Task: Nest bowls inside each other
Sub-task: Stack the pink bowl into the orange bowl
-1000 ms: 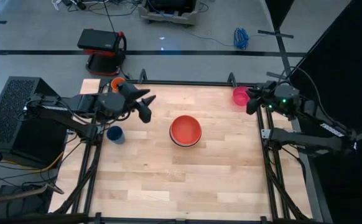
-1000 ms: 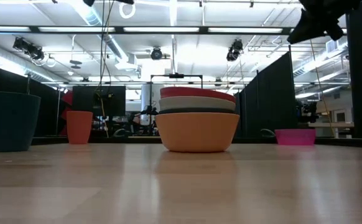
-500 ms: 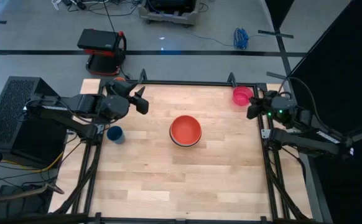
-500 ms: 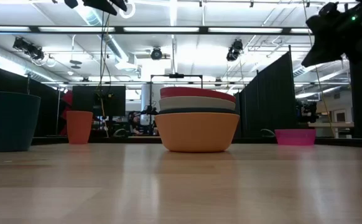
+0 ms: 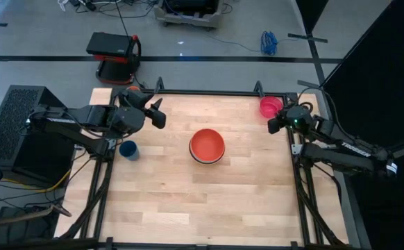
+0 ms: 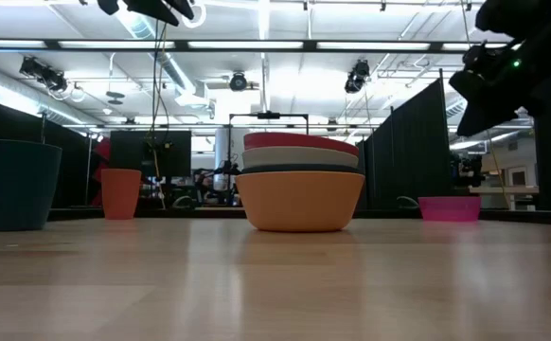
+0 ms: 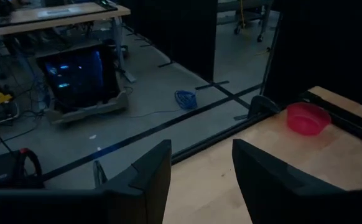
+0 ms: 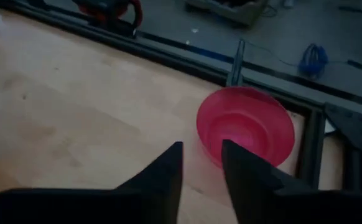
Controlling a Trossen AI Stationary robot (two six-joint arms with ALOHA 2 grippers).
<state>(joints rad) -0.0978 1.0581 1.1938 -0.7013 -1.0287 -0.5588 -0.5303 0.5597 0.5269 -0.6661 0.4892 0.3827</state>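
Observation:
Mid-table stands a nested stack of bowls: orange at the bottom, then dark teal, white, and red on top. The small pink bowl rests upright on its base near the far right corner. My right gripper hangs open above the table, just on the near side of the pink bowl, fingers slanting down toward it and touching nothing. My left gripper is open and empty, held high at the far left.
A dark blue cup stands near the left edge. An orange cup stands at the far left corner, mostly hidden under my left arm in the high view. A black frame rail runs along the far edge behind the pink bowl.
My right gripper has come down and moved a little toward the table's left, to the near side of the pink bowl. My left gripper has swung its fingers a little toward the far edge, then kept still. The bowls have not moved.

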